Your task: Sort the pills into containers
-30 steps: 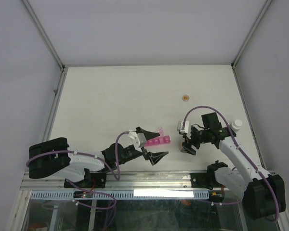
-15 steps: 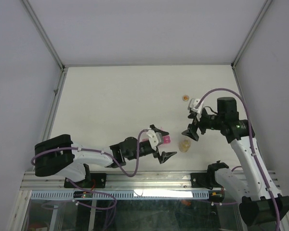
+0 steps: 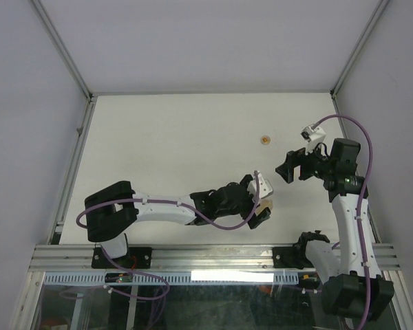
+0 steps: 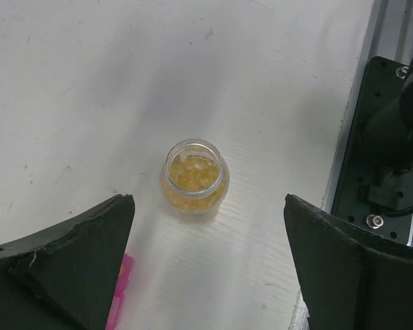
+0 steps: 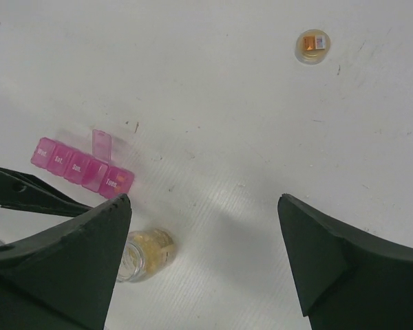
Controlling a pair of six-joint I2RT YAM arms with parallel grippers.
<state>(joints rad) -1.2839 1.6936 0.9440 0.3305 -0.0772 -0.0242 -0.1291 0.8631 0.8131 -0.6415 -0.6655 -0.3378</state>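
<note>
The magenta pill containers [image 5: 79,168] lie in a row on the white table, one lid [image 5: 102,144] standing open; only an end shows in the left wrist view [image 4: 120,295], and my left arm hides them in the top view. An open clear bottle [image 4: 195,179] full of yellow pills stands upright to their right, also in the right wrist view [image 5: 148,254] and partly in the top view [image 3: 266,205]. My left gripper [image 3: 256,201] is open and empty, its jaws wide either side of the bottle [image 4: 208,203]. My right gripper [image 3: 287,170] is open and empty, raised above the table [image 5: 204,199].
A small clear round item lies alone farther back on the table, also in the right wrist view [image 5: 312,46]. The right arm's black base mount [image 4: 378,137] and the metal rail at the table's near edge sit just right of the bottle. White walls enclose the table.
My left arm has reached right, past the containers, to the bottle. My right gripper has lifted off the bottle and pulled back up and to the right, leaving the bottle standing.
</note>
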